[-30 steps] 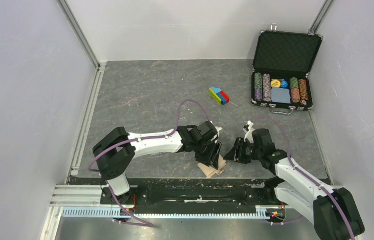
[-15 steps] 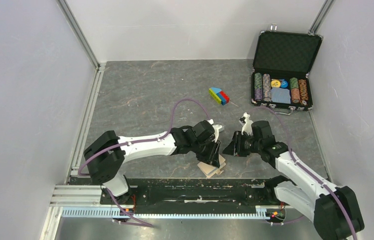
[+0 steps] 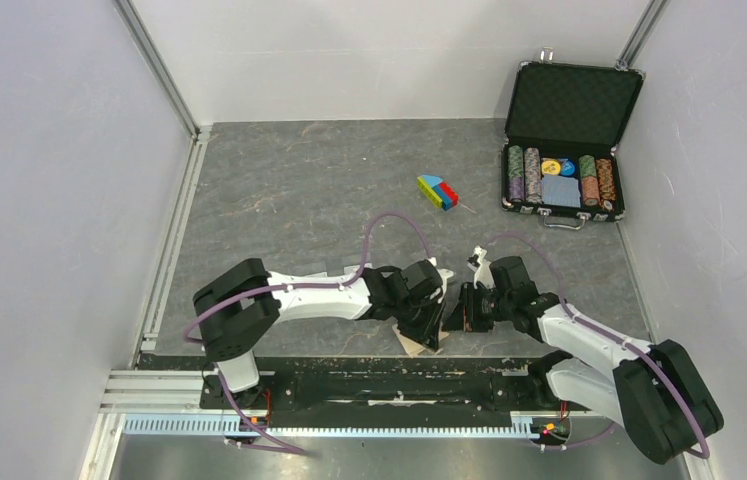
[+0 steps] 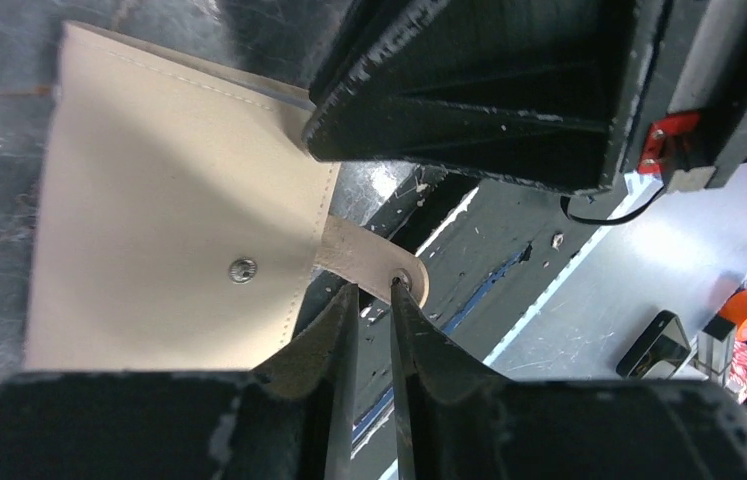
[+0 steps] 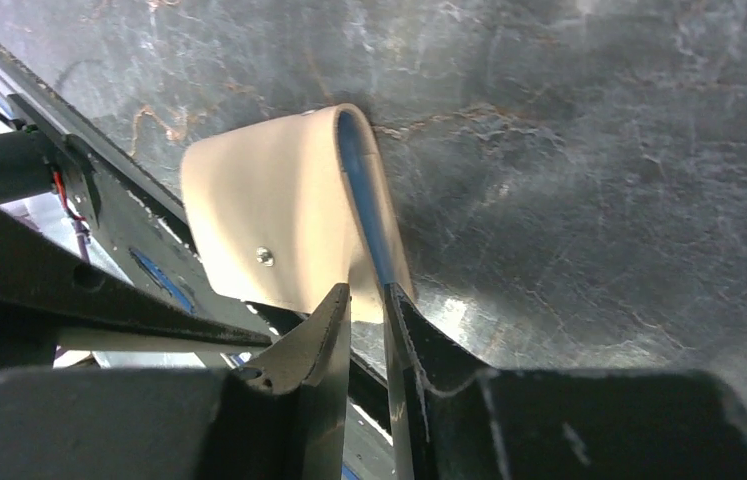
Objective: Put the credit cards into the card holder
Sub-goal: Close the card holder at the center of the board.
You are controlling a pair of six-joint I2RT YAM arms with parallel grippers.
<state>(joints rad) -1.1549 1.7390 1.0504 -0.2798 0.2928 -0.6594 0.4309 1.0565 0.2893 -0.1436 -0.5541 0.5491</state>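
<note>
The tan card holder lies at the table's front edge between both grippers. In the left wrist view the card holder shows its flat outer face with a snap stud, and its strap tab reaches the tips of my left gripper. Those jaws stand a narrow slit apart, and I cannot tell whether the tab is pinched. My right gripper has its fingertips at the blue-lined edge of the card holder, a small gap between them. From above, the left gripper and right gripper nearly meet. The credit cards are partly hidden behind the left forearm.
An open black case with poker chips and a blue deck stands at the far right. A small coloured block toy lies mid-table. The black front rail runs just below the card holder. The right gripper's body hangs close above it.
Both grippers have drawn closer together over the card holder and narrowed their jaws. The left arm has swung slightly right and the right gripper has moved slightly toward the front and down.
</note>
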